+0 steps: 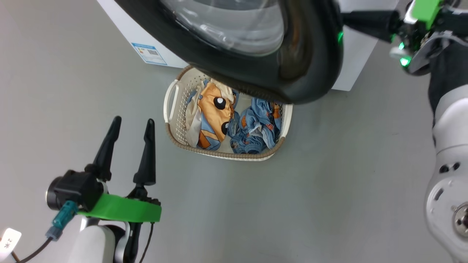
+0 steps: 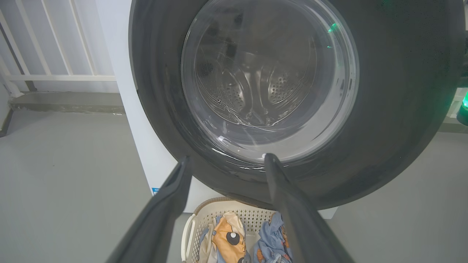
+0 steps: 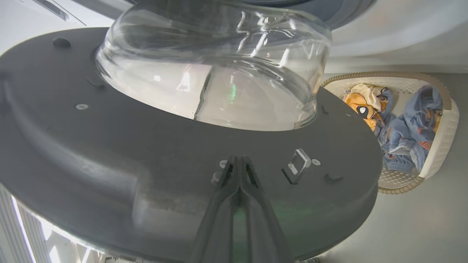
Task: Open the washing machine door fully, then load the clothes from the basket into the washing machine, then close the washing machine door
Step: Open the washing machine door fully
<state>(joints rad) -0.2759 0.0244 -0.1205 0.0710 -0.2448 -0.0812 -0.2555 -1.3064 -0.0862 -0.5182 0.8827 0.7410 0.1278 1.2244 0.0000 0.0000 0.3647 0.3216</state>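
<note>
Two small garments, one orange and cream with black dots, one light blue, lie in the cream perforated plastic basket on the grey floor, against the white washing machine. Its round black-rimmed glass door overhangs the basket's far rim, so opening is judged incomplete. Pressed shut, the right pincer meets the door's inner face, apparently pushing. Spread and empty, the left pincer hovers apart, off the basket's left-handle side.

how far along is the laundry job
Done: door stands partway open. In hand: shut right gripper touches its inner face, likely pushing it wider. To do: both clothes lie in the basket, left gripper open and empty; loading and closing remain.
</note>
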